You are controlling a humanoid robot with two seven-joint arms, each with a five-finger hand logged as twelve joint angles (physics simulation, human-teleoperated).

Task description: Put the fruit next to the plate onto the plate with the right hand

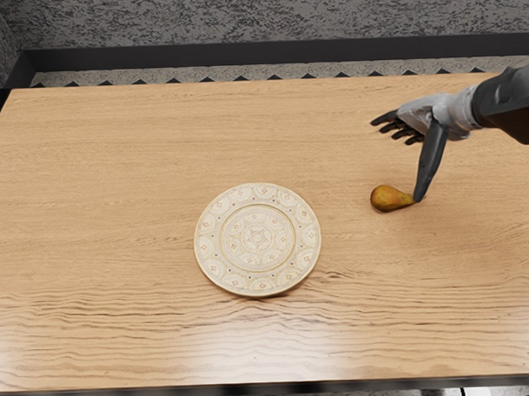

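Right hand [425,121] hovers splayed over the pear [390,197]!
Small, golden-brown, teardrop-shaped, it lies on the grained wooden desk [116,168], right of the round, ornately patterned cream plate [257,239]; nothing gripped.

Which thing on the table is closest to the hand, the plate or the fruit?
The brownish pear, beside a down-pointing finger of the right hand; the patterned plate lies farther left.

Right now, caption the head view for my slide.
Open right hand points one finger down beside the pear lying on the wooden table, right of the patterned plate.
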